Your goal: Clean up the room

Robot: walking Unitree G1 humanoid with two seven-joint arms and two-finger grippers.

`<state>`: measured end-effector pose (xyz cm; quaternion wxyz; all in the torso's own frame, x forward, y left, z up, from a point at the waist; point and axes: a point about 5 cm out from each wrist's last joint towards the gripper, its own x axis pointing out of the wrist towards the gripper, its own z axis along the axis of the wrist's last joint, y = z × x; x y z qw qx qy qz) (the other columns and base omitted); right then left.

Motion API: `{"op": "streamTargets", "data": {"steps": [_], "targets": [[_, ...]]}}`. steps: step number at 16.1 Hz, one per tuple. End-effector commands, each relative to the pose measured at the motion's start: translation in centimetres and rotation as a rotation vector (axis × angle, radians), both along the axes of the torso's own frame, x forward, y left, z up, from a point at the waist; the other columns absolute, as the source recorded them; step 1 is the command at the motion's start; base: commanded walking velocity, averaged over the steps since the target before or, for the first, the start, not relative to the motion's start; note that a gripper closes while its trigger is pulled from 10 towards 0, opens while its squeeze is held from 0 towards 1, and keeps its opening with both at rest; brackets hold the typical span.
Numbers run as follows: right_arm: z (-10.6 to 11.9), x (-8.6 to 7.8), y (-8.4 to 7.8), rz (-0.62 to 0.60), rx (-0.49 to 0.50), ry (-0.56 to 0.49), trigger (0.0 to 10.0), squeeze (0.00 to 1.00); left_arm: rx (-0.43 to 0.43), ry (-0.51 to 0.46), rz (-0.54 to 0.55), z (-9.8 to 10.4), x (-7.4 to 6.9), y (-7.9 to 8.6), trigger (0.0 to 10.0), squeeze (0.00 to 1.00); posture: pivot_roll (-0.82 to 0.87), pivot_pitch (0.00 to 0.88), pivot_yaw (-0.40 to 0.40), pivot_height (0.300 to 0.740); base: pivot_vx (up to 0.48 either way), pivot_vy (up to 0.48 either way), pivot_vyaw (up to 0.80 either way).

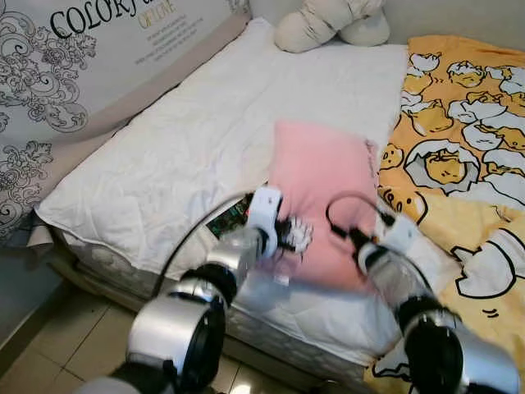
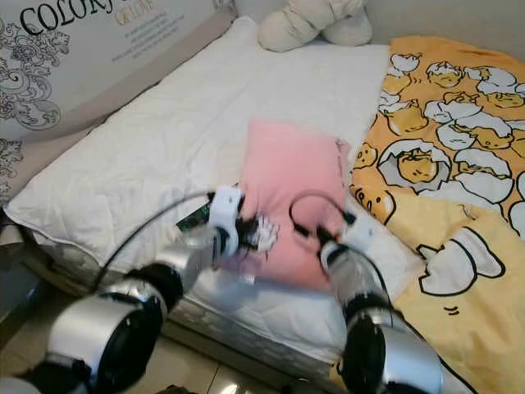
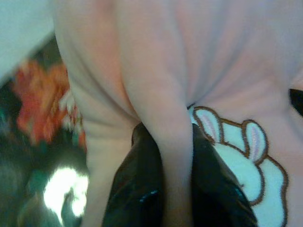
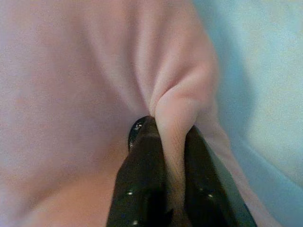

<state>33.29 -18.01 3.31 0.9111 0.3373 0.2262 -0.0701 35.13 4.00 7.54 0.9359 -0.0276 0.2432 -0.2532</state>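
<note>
Both the left tool (image 3: 163, 189) and right tool (image 4: 165, 184) were clamped on thin folds of the soft pink fabric pillow (image 1: 316, 197) over the white quilted bed (image 1: 189, 148), so it could slip free.

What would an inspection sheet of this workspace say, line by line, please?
Surface: bed with a white quilted pad; a yellow cartoon-print blanket covers its right part.
Job's things: pink pillow with a cartoon patch, held by its left and right sides above the pad.
Clutter: a dark item with a red print lies partly under the pillow's left corner; what it is cannot be told.
Grippers: left claw shut on a fold of the pillow; right claw shut on another fold.
Cables: black cable looping at the right wrist; another along the left arm.
Surroundings: cream plush toy at the bed's head, patterned board on the left, tiled floor.
</note>
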Motion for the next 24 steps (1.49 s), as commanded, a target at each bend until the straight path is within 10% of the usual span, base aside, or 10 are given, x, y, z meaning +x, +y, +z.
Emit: {"op": "streamTargets", "data": {"steps": [1,7,8,9,10,24], "targets": [[1.9,1.4,0.6,0.011,0.023,-0.083,0.0,0.00,-0.006,-0.074,-0.014,2.0,1.2,0.0,0.0,0.00,-0.01,0.000,0.037,0.740,0.000,0.000,0.00],[11.5,4.7,-0.2,-0.047,-0.076,-0.509,0.0,0.00,0.032,-0.611,-0.139,14.8,5.4,1.6,0.0,0.00,-0.02,0.000,0.060,0.740,0.000,0.000,0.00],[12.1,4.2,-0.3,-0.056,-0.141,-0.541,0.0,0.00,0.094,-0.753,-0.100,17.0,5.7,2.3,10.0,0.00,-0.02,0.000,0.061,0.740,0.000,0.000,0.00],[12.9,3.6,0.5,0.005,-0.347,-0.627,1.2,0.00,0.081,-0.783,-0.082,17.5,5.7,2.7,10.0,0.00,-0.02,0.000,0.069,0.740,0.000,0.000,0.00],[12.9,3.4,0.9,0.023,-0.380,-0.640,10.0,0.00,0.056,-0.775,-0.092,17.2,5.6,2.6,10.0,0.00,-0.03,0.000,0.071,0.740,0.000,0.000,0.00],[11.7,1.8,0.0,-0.066,-0.519,-0.564,10.0,0.00,-0.018,-0.680,-0.123,13.1,4.6,1.6,10.0,0.00,-0.06,0.000,0.088,0.740,0.000,0.475,0.00]]}}
